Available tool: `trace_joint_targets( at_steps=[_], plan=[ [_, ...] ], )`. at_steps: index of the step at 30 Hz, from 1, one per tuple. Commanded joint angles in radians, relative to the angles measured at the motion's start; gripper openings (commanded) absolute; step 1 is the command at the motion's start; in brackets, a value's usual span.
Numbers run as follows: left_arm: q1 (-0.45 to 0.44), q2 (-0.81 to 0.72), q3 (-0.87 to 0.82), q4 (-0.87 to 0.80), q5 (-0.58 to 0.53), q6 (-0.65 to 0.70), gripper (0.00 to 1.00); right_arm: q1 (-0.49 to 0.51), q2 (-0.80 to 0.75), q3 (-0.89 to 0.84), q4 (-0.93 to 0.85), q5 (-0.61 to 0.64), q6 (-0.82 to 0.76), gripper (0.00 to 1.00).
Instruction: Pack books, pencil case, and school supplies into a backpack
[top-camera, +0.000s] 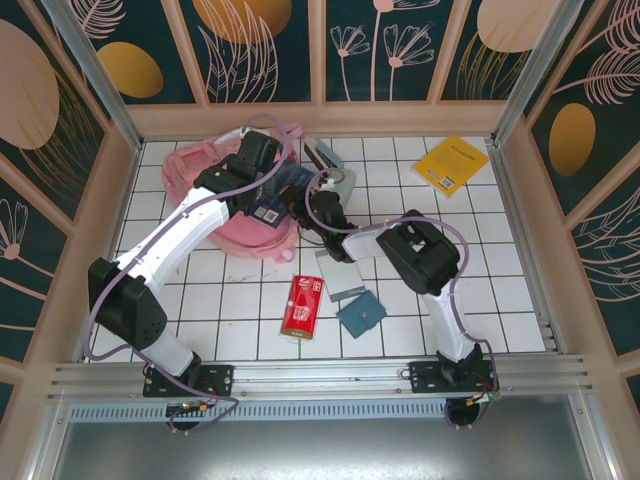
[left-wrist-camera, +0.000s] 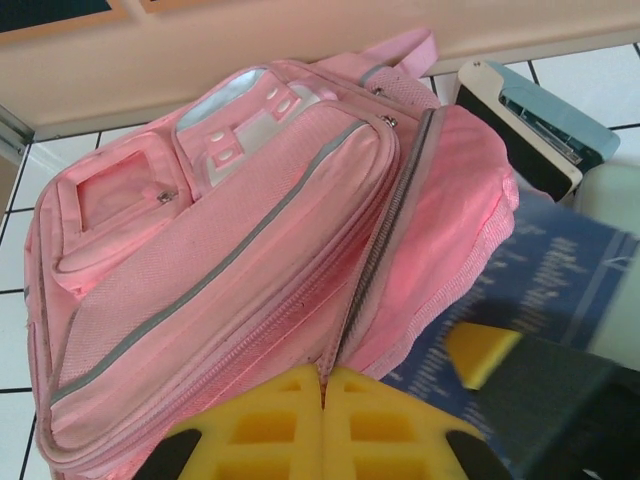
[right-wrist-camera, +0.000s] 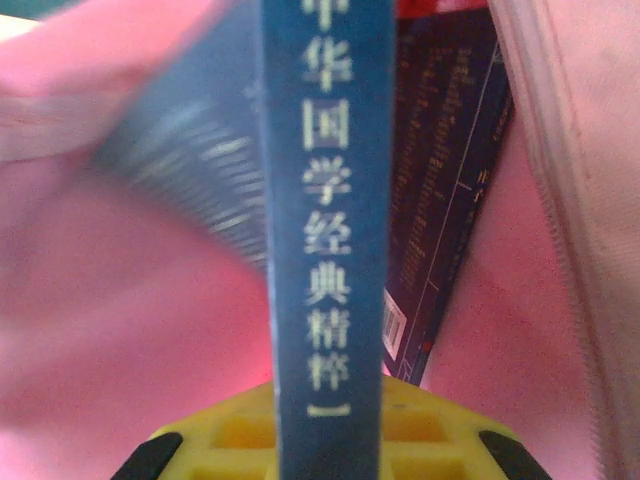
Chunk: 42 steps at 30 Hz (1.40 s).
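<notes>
The pink backpack (top-camera: 195, 170) lies at the back left. My left gripper (top-camera: 258, 160) is shut on the fabric edge by its zipper (left-wrist-camera: 327, 385), holding the opening up. My right gripper (top-camera: 318, 202) is shut on a navy book (right-wrist-camera: 325, 200), gripped spine toward the camera and poking into the backpack's pink inside (right-wrist-camera: 120, 300). A second navy book (right-wrist-camera: 450, 150) lies just behind it. The yellow book (top-camera: 452, 163) rests at the back right. The stapler (top-camera: 325, 155) and mint pencil case (top-camera: 346, 185) sit beside the backpack. Red packet (top-camera: 302, 305), silver-grey pad (top-camera: 338, 272) and teal square (top-camera: 361, 315) lie near the front.
A raised wooden wall (top-camera: 320, 118) closes off the tiled table just behind the backpack. Metal posts stand at both back corners. The stapler (left-wrist-camera: 530, 130) is close to the right of the backpack's opening.
</notes>
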Motion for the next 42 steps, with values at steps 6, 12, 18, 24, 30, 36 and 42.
trace_joint_targets(
  at_steps=[6,12,18,24,30,36,42],
  plan=[
    [-0.004,-0.084,0.018,0.086,0.011,-0.006,0.00,0.055,0.073,0.142,-0.071,0.136,0.068,0.00],
    [-0.004,-0.086,0.011,0.095,0.055,-0.013,0.00,0.050,0.154,0.237,-0.060,0.206,0.110,0.00],
    [-0.004,-0.096,-0.003,0.106,0.068,-0.014,0.00,0.050,0.268,0.435,-0.134,0.284,0.144,0.00],
    [-0.003,-0.090,-0.006,0.108,0.078,-0.013,0.00,0.050,0.380,0.631,-0.194,0.286,0.145,0.12],
    [-0.003,-0.088,-0.015,0.107,0.067,-0.006,0.00,0.053,0.340,0.612,-0.275,0.189,0.091,0.64],
    [0.009,-0.085,-0.018,0.110,0.070,-0.008,0.00,0.053,0.192,0.476,-0.358,0.134,0.012,0.77],
    [0.019,-0.080,-0.020,0.109,0.075,-0.012,0.00,0.052,0.077,0.406,-0.472,0.067,-0.064,0.90]
  ],
)
